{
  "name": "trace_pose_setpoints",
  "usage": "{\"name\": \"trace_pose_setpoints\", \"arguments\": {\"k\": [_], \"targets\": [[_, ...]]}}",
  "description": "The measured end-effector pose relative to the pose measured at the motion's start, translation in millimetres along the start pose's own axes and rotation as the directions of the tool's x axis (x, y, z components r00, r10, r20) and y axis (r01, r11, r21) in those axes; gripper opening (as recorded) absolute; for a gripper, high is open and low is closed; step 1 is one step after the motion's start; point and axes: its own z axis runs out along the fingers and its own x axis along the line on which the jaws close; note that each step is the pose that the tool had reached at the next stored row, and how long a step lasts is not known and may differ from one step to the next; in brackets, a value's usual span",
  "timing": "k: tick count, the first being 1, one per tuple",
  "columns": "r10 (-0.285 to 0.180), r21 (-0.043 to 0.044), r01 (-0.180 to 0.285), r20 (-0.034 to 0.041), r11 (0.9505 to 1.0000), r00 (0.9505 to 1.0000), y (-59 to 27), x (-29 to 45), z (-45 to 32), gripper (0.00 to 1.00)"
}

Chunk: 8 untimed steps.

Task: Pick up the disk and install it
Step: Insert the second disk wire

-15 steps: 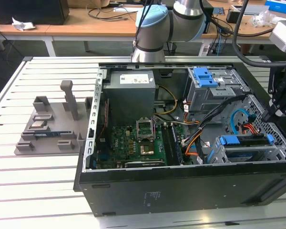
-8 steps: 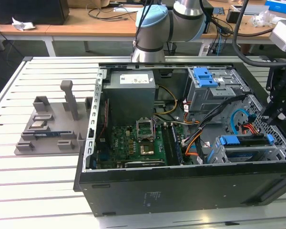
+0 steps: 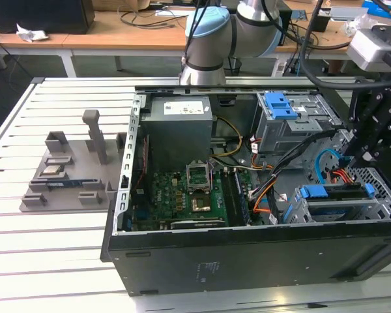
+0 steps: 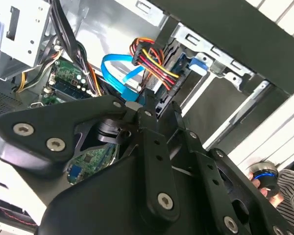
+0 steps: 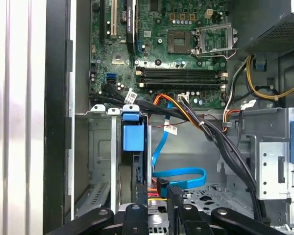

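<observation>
The gripper (image 4: 137, 106) hangs low over the drive cage (image 5: 100, 147) at the case's (image 3: 247, 261) corner, just by the disk's (image 5: 133, 138) cabled end; I cannot tell whether it is gripping. The disk sits slotted on edge in that cage, blue frame showing. Beyond, the case holds cables (image 5: 179, 176) and the board (image 5: 181, 44).

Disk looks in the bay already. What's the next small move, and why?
Probably a short, slow push along the slot, then stop. In the first wrist view the disk stands edge-on inside the drive cage; whether it is fully seated cannot be told. The gripper sits at its cable end, close to the power cable and blue data cable.
</observation>
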Motion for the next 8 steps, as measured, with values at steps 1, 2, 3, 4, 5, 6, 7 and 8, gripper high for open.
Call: {"name": "trace_pose_setpoints", "arguments": {"k": [1,2,3,4,5,6,7,8], "targets": [[-0.003,-0.0001,0.003,0.0,1.0,1.0,1.3,-0.1,1.9,0.3],[-0.007,-0.0002,0.007,-0.0004,1.0,1.0,1.7,-0.2,4.3,0.3],[-0.008,-0.0002,0.008,-0.0004,1.0,1.0,1.6,-0.1,5.8,0.3],[-0.009,-0.0002,0.009,-0.0003,1.0,1.0,1.6,-0.1,7.3,0.3],[-0.009,-0.0003,0.009,-0.0004,1.0,1.0,1.7,0.0,8.0,0.3],[-0.009,-0.0002,0.009,-0.0004,1.0,1.0,1.7,0.0,8.0,0.3],[-0.009,-0.0002,0.009,-0.0004,1.0,1.0,1.7,0.0,8.0,0.3],[-0.009,-0.0003,0.009,-0.0004,1.0,1.0,1.7,0.0,8.1,0.29]]}}
